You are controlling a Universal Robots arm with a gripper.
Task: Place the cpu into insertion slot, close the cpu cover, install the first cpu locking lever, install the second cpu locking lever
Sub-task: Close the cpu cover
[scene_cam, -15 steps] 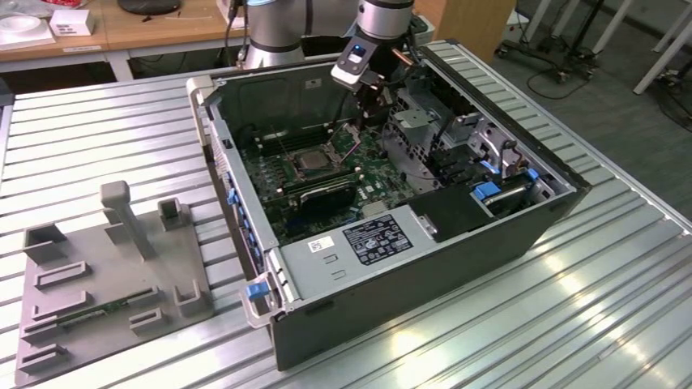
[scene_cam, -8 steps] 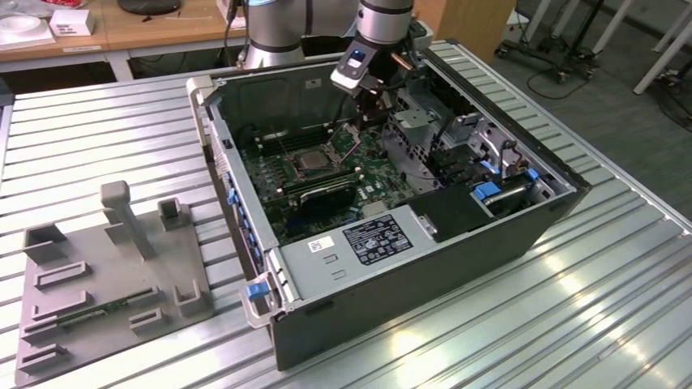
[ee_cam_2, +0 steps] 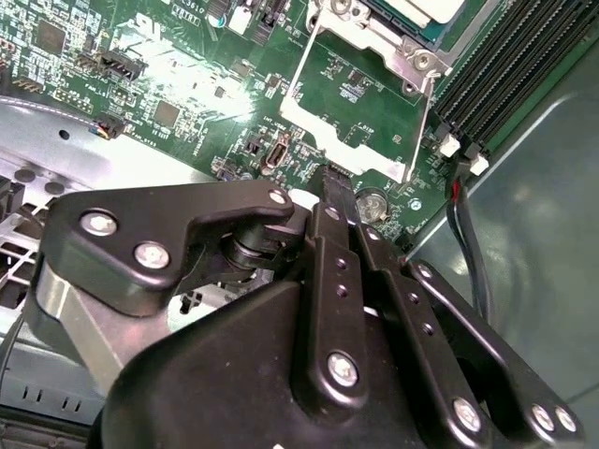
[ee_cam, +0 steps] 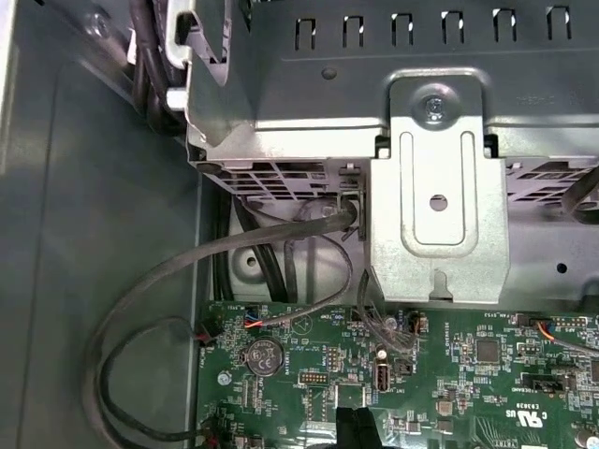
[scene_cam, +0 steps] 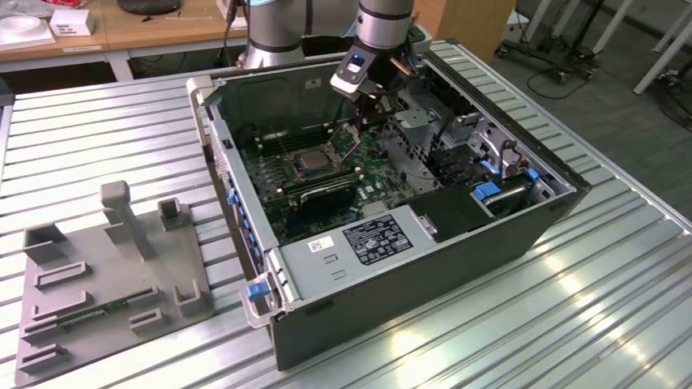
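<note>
1. Hovering inside the open computer case point(scene_cam: 433, 243), the gripper point(scene_cam: 371, 107) hung over the circuit board point(scene_cam: 324, 203). It was near the insertion slot point(scene_cam: 308, 162), on the exterior view's right of it.
2. In both wrist views the jaws looked drawn together, with nothing seen between them.
3. The cpu point(ee_cam_2: 421, 7) lay flat inside the insertion slot, its pale face showing within the silvery frame. Judged from that, the placing step was done.
4. The cpu cover point(ee_cam_2: 323, 120) looked tipped up off the insertion slot on the gripper's side, with green board visible through its cut-out centre. In the second wrist view the gripper's tips were just beside the cover's free edge. Whether they touched it could not be told.
5. The step in hand was probably closing the cover. Doing it well would call for:
   - pressing on the solid rim of the cover, not into the cut-out;
   - following the arc of the hinge toward the insertion slot rather than pushing straight down;
   - keeping the force light, so that the cpu was not nudged in the insertion slot.
6. Thin metal strips point(ee_cam_2: 427, 108) ran along two sides of the cover and were probably its own side arms. The push should stay clear of the locking levers and of the long memory slots point(ee_cam_2: 505, 56) beside the insertion slot.
7. Closed tips made a narrow contact that could slip off a thin plate, so a centred push on the rim seemed safest.
8. A grey tray point(scene_cam: 108, 275) sat well apart from the insertion slot, outside the case.
</note>
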